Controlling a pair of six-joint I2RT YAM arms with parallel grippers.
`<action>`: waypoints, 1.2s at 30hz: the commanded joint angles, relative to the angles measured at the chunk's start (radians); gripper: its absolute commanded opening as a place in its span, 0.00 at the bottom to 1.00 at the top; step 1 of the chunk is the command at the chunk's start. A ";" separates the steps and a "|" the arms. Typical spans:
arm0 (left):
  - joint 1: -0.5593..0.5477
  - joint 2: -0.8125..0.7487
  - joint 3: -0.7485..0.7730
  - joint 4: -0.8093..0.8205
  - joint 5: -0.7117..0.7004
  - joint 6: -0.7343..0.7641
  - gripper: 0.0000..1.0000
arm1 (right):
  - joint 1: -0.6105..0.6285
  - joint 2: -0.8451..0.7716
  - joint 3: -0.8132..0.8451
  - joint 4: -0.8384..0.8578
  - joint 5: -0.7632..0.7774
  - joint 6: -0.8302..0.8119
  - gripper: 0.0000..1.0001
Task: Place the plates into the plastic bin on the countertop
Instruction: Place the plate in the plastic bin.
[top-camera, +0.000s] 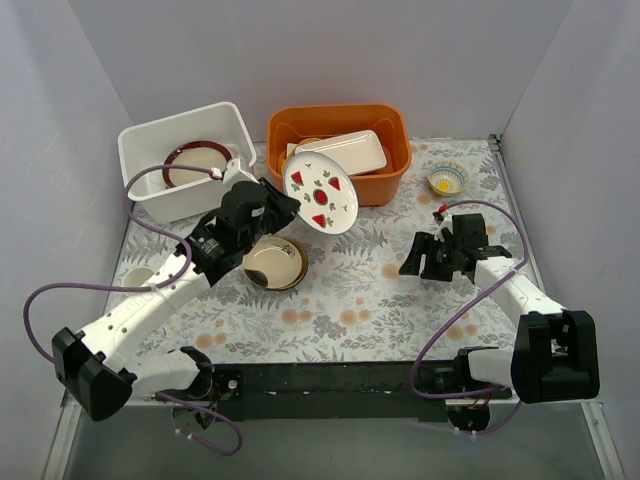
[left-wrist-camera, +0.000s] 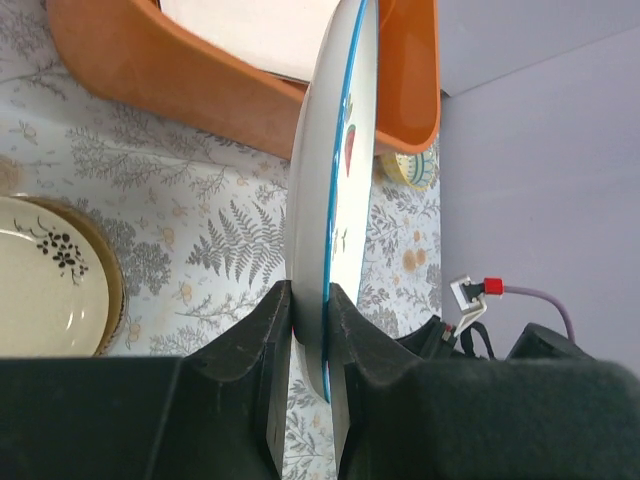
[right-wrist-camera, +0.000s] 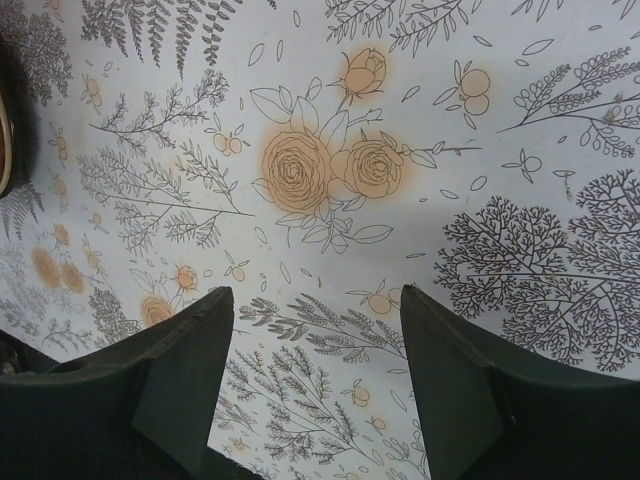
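Left claw (left-wrist-camera: 310, 300): clenched on the lower edge of the white plate with red marks (top-camera: 320, 193), holds it up on edge above the countertop (top-camera: 350, 300), just in front of the orange tub (top-camera: 385, 185) and to the right of the white bin (top-camera: 170, 205). Right claw (right-wrist-camera: 318, 310): released, fingers spread, hovers low over the fern print. Elsewhere: one dark-rimmed cream plate (top-camera: 195, 160) inside the bin; a stack of plates (top-camera: 275, 263) on the countertop beneath the left arm.
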 joint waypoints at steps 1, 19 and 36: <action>0.090 0.039 0.159 0.072 0.137 0.065 0.00 | 0.000 0.005 0.000 0.026 -0.021 -0.019 0.75; 0.389 0.199 0.328 0.032 0.461 0.111 0.00 | 0.000 -0.021 -0.023 0.051 -0.023 -0.050 0.98; 0.693 0.278 0.370 0.072 0.702 0.095 0.00 | 0.000 0.017 -0.034 0.054 -0.021 -0.065 0.98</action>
